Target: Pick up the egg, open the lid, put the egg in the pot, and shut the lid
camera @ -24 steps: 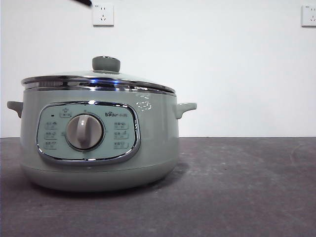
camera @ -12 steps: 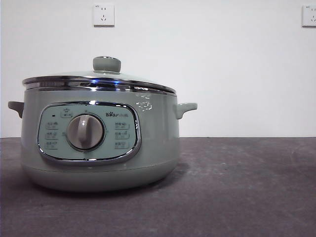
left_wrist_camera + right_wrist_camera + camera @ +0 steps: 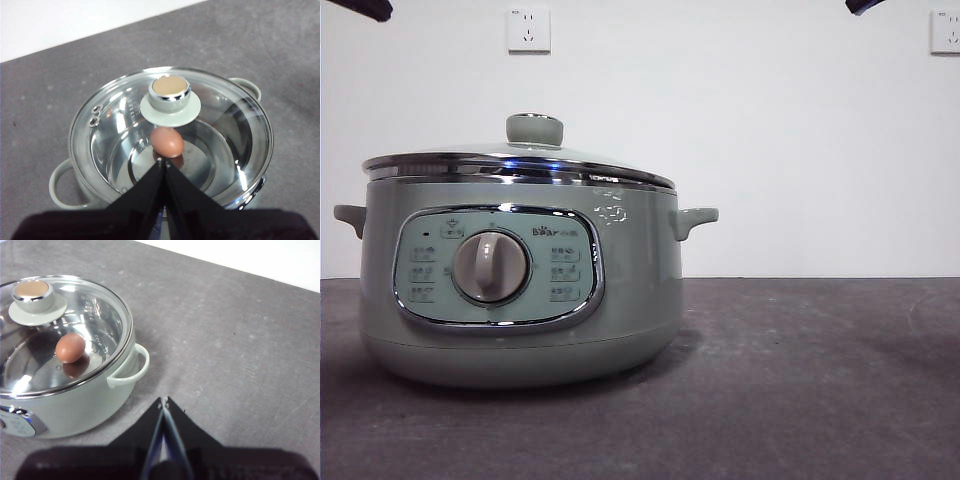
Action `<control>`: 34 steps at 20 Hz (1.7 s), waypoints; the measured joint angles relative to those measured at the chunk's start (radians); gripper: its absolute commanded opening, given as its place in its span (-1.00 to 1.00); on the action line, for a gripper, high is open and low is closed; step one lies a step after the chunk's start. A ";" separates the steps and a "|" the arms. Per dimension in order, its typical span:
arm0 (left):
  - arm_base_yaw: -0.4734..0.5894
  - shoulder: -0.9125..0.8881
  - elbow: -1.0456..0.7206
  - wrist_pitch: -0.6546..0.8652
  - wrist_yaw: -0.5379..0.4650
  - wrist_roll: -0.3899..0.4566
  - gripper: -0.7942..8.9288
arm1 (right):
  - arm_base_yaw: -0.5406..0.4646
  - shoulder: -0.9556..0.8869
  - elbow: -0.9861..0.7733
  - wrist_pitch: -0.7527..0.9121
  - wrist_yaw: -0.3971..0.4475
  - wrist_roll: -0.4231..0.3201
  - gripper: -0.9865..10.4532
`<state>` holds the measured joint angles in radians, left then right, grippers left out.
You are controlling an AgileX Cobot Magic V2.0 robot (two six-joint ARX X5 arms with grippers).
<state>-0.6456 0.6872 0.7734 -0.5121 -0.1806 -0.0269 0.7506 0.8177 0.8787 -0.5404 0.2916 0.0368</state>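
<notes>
Front view. The pot (image 3: pixel 520 290), pale sage-green, stands on the dark grey counter (image 3: pixel 800 380) towards the left, with a small handle projecting at each side. The lid (image 3: pixel 520 165) sits closed on its rim, its chrome edge level and its green knob (image 3: pixel 535 129) upright at the centre. A chrome-framed control panel (image 3: pixel 498 268) carries a central dial (image 3: pixel 491 267); the word "Bear" is legible above and to the right of the dial, followed by small characters too fine to read, as are the panel's button labels. Two white wall sockets (image 3: pixel 529 29) are mounted on the pale wall behind. A black tip shows at each top corner; which arm each belongs to cannot be told here.

Left wrist view. The left pincer (image 3: pixel 164 167) hangs above the pot, its two black jaws pressed together to a point and gripping nothing. Through the glass lid the egg (image 3: pixel 167 142), reddish-brown, lies on the shiny metal floor inside the pot, beside the knob as seen from above. The knob has a tan top disc.

Right wrist view. The right pincer (image 3: pixel 163 405) is over bare counter beside the pot, clear of its near side handle (image 3: pixel 131 371); its jaws meet at the tips and hold nothing. The egg again shows inside the closed pot, under the lid.
</notes>
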 measured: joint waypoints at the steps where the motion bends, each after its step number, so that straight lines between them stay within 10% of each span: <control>1: 0.000 0.000 0.000 -0.002 0.000 0.000 -0.84 | 0.000 0.000 0.000 0.000 0.000 0.000 -0.82; 10: 0.007 -0.047 0.000 -0.055 -0.003 0.029 -0.84 | 0.000 0.000 0.000 0.001 0.000 0.000 -0.82; 22: 0.504 -0.583 -0.615 0.377 0.156 0.073 -0.84 | 0.000 -0.002 0.000 0.002 0.000 0.000 -0.82; 34: 0.578 -0.682 -0.756 0.330 0.211 0.070 -0.84 | 0.000 -0.002 0.000 0.002 0.000 0.000 -0.82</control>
<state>-0.0673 0.0048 0.0177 -0.1818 0.0303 0.0433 0.7506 0.8154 0.8787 -0.5385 0.2916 0.0372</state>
